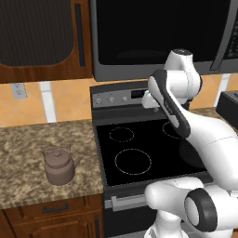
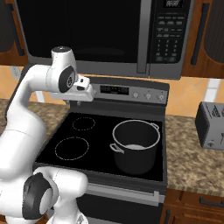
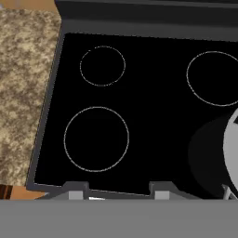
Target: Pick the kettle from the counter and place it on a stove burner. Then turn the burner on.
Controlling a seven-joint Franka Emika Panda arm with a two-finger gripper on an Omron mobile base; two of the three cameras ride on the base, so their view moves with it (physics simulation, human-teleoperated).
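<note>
A granite bench (image 1: 28, 139) with dark wood drawer fronts is seen flanking a black glass cooktop (image 1: 153, 158), beneath a microwave (image 2: 109, 35). Nearest, the kettle (image 1: 59, 166) is stood upright on the bench, left of the cooktop and well apart from the large stove burner (image 1: 133, 161); a big black pot (image 2: 135, 146) is set on the cooktop's right side. Farther back, the tool (image 2: 78, 103) is held high above the cooktop, nothing gripped; its jaws are parted.
</note>
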